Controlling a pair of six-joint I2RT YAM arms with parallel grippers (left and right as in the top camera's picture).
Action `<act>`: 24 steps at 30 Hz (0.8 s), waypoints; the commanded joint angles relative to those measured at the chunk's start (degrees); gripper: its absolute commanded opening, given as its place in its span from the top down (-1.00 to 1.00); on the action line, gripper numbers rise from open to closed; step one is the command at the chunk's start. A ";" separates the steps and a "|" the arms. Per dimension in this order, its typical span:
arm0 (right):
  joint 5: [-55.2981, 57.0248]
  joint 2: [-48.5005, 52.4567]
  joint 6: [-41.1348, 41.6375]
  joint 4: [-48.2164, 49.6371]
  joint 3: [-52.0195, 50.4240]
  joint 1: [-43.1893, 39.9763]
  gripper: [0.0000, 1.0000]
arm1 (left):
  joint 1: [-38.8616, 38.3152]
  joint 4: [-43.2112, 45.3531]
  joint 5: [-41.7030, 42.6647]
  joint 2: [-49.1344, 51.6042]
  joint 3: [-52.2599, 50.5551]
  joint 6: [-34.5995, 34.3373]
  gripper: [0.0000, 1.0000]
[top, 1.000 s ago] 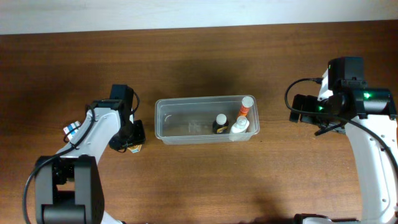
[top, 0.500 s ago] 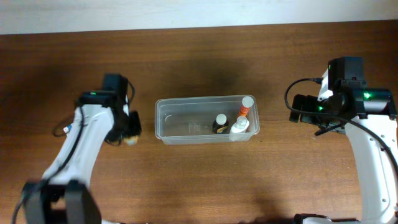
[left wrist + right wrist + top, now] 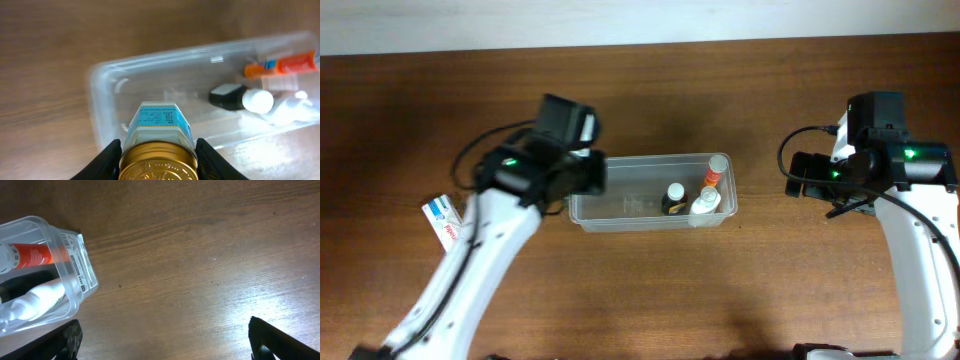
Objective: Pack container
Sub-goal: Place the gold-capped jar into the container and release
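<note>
One gold-lidded jar [image 3: 157, 125] clamped in left fingers [image 3: 107, 159] over container [image 3: 630, 226]'s left end, right fingers [image 3: 67, 340] spread wide above desk [image 3: 200, 255]

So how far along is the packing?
Done: an orange tube, a black white-capped bottle and a white bottle lie in the clear plastic tub. In hand: the left hand holds a gold-lidded, blue-labelled jar over its empty end. Left: dropping it in, perhaps the blue-and-white pack on the table.

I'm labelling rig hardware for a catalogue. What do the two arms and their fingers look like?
Both the left arm and right arm have white links, black wrist housings with a green light, and black cables. Fingers are matte black.
</note>
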 commanded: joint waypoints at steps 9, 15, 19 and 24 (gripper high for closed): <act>-0.33 0.31 -0.42 -0.02 -0.09 -0.44 -0.97 | -9.40 8.76 2.29 18.80 -0.09 -0.15 0.61; -0.35 0.31 -0.44 0.00 -0.09 -0.44 -0.97 | -9.81 9.60 2.10 20.92 0.22 0.57 -0.04; -0.33 0.31 -0.52 -0.02 -0.09 -0.44 -0.97 | -9.46 7.30 1.79 20.55 2.86 1.62 -0.28; -0.33 0.31 -0.63 -0.02 -0.09 -0.44 -0.97 | -6.16 -0.44 -2.82 16.70 10.16 1.60 -0.42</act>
